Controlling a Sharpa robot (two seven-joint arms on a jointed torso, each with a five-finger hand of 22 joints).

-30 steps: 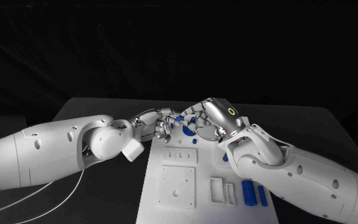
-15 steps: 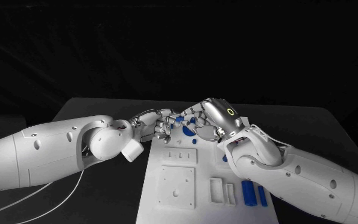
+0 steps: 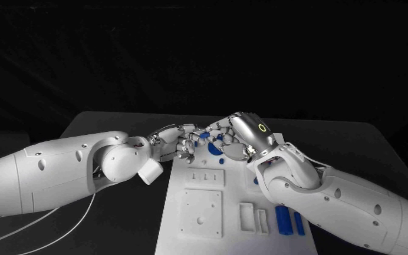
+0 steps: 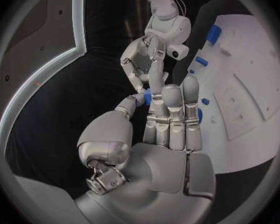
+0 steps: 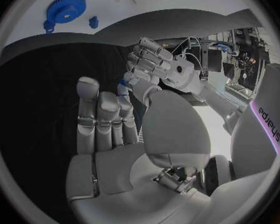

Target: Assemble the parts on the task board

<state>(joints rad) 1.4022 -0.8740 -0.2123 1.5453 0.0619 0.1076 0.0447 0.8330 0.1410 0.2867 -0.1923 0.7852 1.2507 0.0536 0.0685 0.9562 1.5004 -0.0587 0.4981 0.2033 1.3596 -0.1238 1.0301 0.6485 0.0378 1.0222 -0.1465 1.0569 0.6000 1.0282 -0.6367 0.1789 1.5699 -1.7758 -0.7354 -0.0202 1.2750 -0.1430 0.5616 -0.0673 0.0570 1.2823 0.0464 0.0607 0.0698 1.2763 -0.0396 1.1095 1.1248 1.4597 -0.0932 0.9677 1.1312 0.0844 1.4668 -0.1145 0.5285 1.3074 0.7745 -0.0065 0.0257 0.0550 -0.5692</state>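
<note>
On the black bench, both hands meet above the white board's far end, the left hand and right hand together pinching a small blue part; a handover, I judge, so next 1 hand must release it.

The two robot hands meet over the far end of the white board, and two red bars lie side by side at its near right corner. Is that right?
Not quite: the two bars are blue, not red, as the head view shows. The rest holds: the left hand and right hand meet over the far end of the white board.

White task board on black table
</note>
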